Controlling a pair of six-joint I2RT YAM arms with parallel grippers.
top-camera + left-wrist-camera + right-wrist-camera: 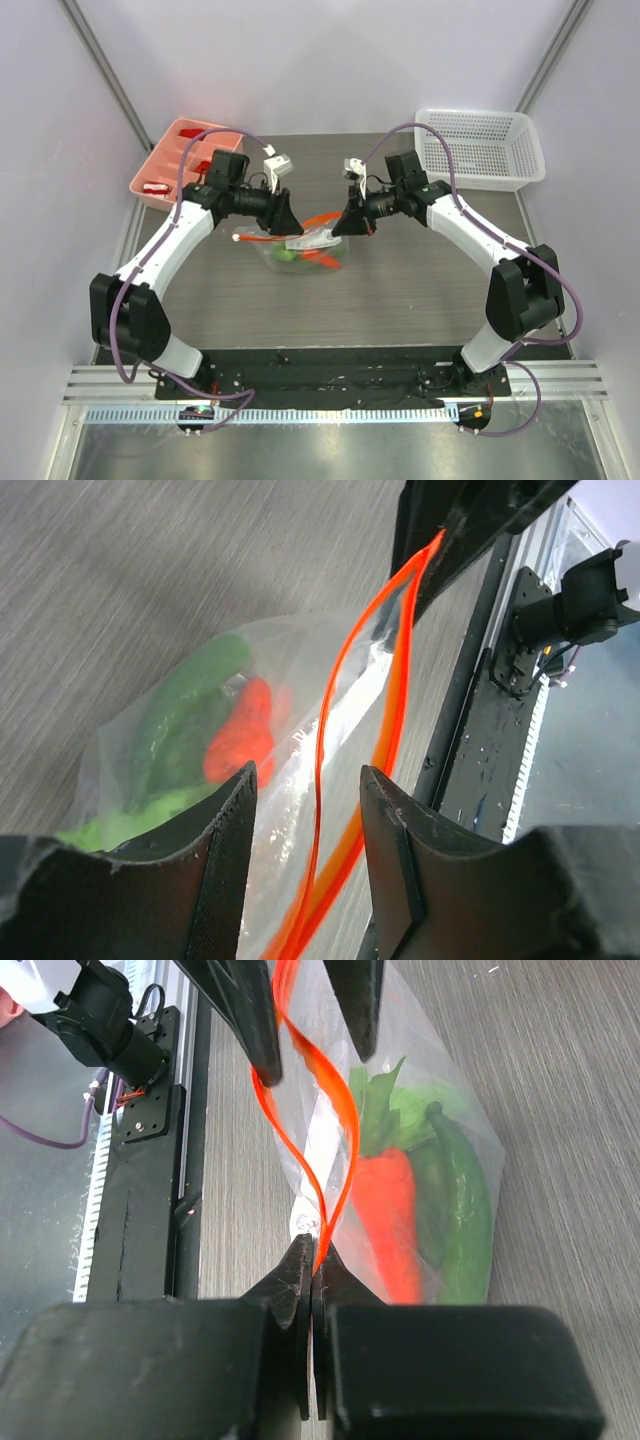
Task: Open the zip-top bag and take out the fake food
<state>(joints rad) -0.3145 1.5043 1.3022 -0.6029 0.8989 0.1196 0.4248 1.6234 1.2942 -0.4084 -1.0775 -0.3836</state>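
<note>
In the middle of the top view the bag (300, 252) hangs above the table (420, 290) with food (395, 1210) inside, the right gripper (314, 1255) pinched tight on its orange strip (395, 650), the left gripper (307, 780) spread apart around it.

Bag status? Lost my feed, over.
Right tool shut on bag zip. Left tool open, astride zip. Zip parted, food inside. Nothing blocking.
</note>
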